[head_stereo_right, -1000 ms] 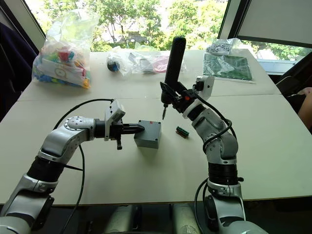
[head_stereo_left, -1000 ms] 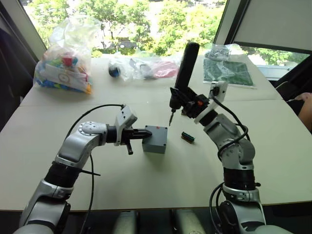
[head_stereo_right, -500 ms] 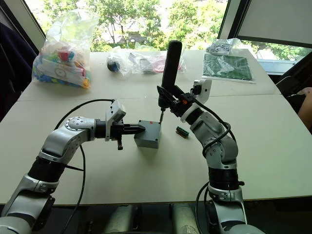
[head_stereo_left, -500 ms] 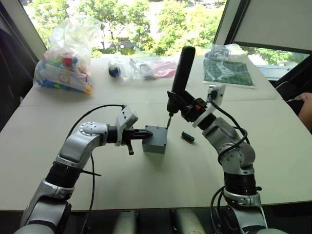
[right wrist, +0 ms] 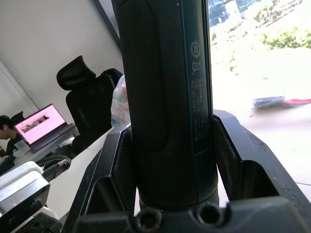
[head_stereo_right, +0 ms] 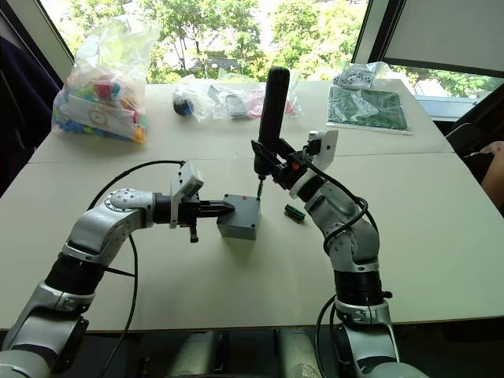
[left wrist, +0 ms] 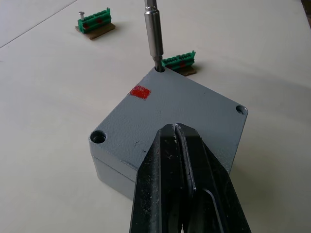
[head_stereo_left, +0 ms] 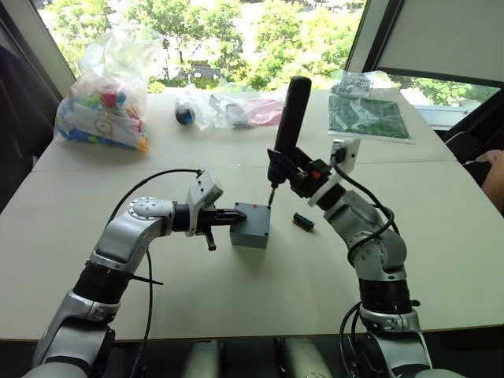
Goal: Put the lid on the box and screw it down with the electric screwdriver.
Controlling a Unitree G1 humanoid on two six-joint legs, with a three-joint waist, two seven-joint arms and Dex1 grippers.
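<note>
Screwing step. Lid (left wrist: 180, 104) seated on box (head_stereo_left: 250, 231). R gripper (head_stereo_left: 302, 175) clamped on electric screwdriver (head_stereo_left: 287, 126), bit in lid's far corner hole. L gripper (head_stereo_left: 234, 214) fingers together, bracing lid. Next: drive screw, keep bit vertical.

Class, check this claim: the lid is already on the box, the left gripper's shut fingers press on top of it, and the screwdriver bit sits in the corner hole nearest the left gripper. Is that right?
Not quite. The bit of the electric screwdriver sits in the far corner hole of the lid, beside the red mark, not the hole nearest the left gripper. The left wrist view shows it. The rest stands: the lid is on the box.
</note>
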